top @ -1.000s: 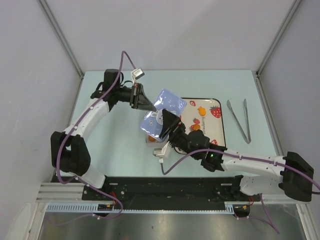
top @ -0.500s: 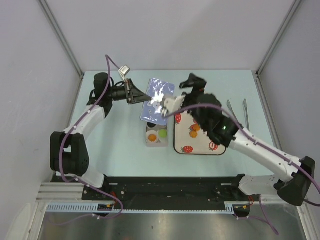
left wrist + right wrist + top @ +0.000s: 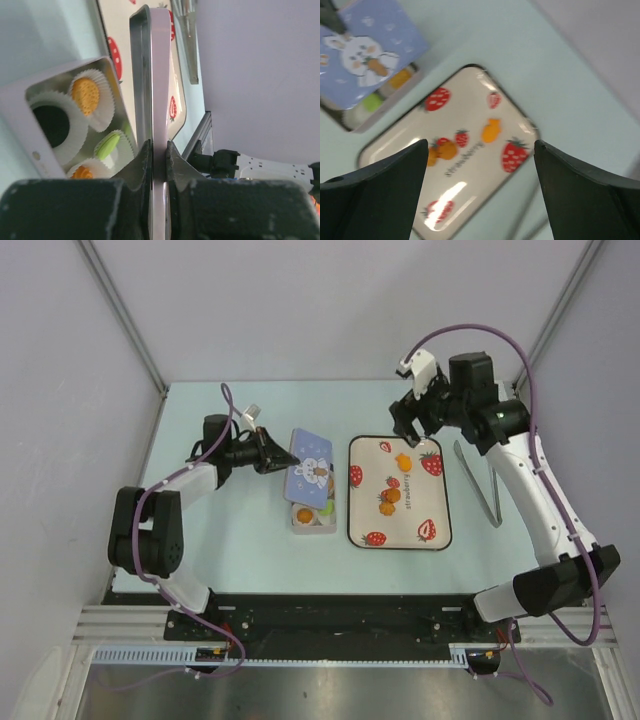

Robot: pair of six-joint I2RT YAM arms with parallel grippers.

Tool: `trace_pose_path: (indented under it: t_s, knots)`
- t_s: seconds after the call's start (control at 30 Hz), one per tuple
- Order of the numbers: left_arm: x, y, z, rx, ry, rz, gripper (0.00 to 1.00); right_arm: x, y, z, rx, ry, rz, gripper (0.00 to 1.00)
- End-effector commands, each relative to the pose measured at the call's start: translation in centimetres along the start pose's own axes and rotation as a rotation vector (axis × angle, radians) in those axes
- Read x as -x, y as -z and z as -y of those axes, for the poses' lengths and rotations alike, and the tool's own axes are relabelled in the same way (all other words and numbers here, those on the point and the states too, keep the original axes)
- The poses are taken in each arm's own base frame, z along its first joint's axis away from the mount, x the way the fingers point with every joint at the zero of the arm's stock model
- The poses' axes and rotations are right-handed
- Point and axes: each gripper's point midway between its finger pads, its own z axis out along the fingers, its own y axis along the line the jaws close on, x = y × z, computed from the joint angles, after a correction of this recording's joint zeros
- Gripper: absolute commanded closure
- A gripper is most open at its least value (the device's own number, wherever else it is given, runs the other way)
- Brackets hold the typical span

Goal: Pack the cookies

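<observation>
Lid (image 3: pixel 157 75) in left end effector (image 3: pixel 159 150), right (image 3: pixel 480 145) splayed

— What are you logging inside the tin (image 3: pixel 17 107)?
— I am logging four cookies (image 3: pixel 86 95): one black cookie (image 3: pixel 50 125), two orange cookies (image 3: pixel 82 172), one green cookie (image 3: pixel 107 145).
— Are you counting the paper cups (image 3: pixel 107 84) too?
— I am entering four white paper cups, one under each cookie.
— What else is going on the sheet?
— I am listing one tin, one bunny-printed lid (image 3: pixel 312 472), one strawberry-printed tray (image 3: pixel 440 495), one pair of tongs (image 3: pixel 495 515).
</observation>
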Motion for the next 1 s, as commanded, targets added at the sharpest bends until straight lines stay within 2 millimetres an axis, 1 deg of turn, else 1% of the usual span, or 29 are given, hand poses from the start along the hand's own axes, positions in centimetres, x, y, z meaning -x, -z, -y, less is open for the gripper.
trace_pose_path:
  t_s: [0.0, 0.03, 0.07, 0.1, 0.13, 0.17, 0.2, 0.3, 0.33, 0.4, 0.47, 0.5, 0.57, 0.6, 0.63, 0.67, 0.7, 0.77, 0.87, 0.97]
  knots:
    - [1.3, 0.8, 0.7, 0.024, -0.055, 0.102, 1.00, -3.3, -0.3, -7.6, 0.354, -0.255, -0.015, 0.10]
    - [0.9, 0.8, 0.3, 0.028, -0.036, 0.100, 1.00, -3.2, -0.5, -8.0, 0.373, -0.262, 0.007, 0.10]
    - [0.9, 0.8, 0.3, 0.026, -0.016, 0.109, 1.00, -3.2, -0.5, -8.9, 0.425, -0.302, 0.015, 0.10]
    - [1.0, 0.8, 0.4, 0.018, -0.015, 0.121, 1.00, -4.2, -0.9, -9.4, 0.447, -0.335, 0.000, 0.11]
    - [0.7, 0.8, 0.1, 0.019, 0.002, 0.119, 1.00, -3.9, -1.3, -9.7, 0.462, -0.345, 0.022, 0.11]
    - [0.6, 0.7, 0.3, 0.009, 0.014, 0.118, 1.00, -3.8, -1.3, -10.3, 0.494, -0.373, 0.029, 0.12]
    - [0.7, 0.7, 0.4, -0.003, 0.015, 0.116, 1.00, -4.3, -1.7, -10.7, 0.503, -0.384, 0.021, 0.13]
    - [0.8, 0.5, 0.6, -0.032, 0.041, 0.110, 1.00, -3.9, -2.5, -11.7, 0.514, -0.377, 0.046, 0.14]
    - [0.7, 0.4, 0.6, -0.037, 0.049, 0.112, 1.00, -4.1, -3.2, -12.2, 0.525, -0.377, 0.054, 0.14]
    - [0.8, 0.3, 1.0, -0.066, 0.060, 0.115, 1.00, -4.3, -3.8, -12.9, 0.542, -0.402, 0.049, 0.15]
    - [0.5, 0.3, 1.0, -0.083, 0.096, 0.112, 1.00, -4.8, -4.9, -13.8, 0.561, -0.408, 0.043, 0.15]
    - [0.5, 0.3, 1.3, -0.098, 0.090, 0.114, 1.00, -4.9, -5.4, -13.9, 0.561, -0.408, 0.050, 0.16]
    - [0.5, 0.3, 1.4, -0.114, 0.098, 0.118, 1.00, -5.6, -6.3, -14.7, 0.574, -0.417, 0.034, 0.16]
    - [0.5, 0.3, 1.6, -0.123, 0.102, 0.118, 0.99, -5.3, -6.8, -14.8, 0.572, -0.415, 0.051, 0.16]
    - [0.2, 0.2, 1.6, -0.131, 0.129, 0.111, 1.00, -5.4, -7.1, -14.9, 0.569, -0.424, 0.050, 0.16]
    - [0.4, 0.2, 2.1, -0.152, 0.113, 0.119, 1.00, -5.7, -7.5, -15.2, 0.575, -0.430, 0.042, 0.17]
    - [0.3, 0.0, 2.1, -0.160, 0.124, 0.110, 1.00, -5.6, -7.9, -15.1, 0.567, -0.426, 0.053, 0.17]
    - [0.1, -0.4, 2.9, -0.187, 0.123, 0.099, 1.00, -5.8, -8.4, -15.2, 0.561, -0.427, 0.049, 0.17]
    - [-0.4, -1.0, 3.3, -0.203, 0.126, 0.076, 1.00, -6.1, -9.2, -15.2, 0.552, -0.432, 0.045, 0.18]
    - [-1.0, -1.6, 3.1, -0.199, 0.135, 0.066, 1.00, -6.6, -9.7, -15.1, 0.540, -0.435, 0.043, 0.18]
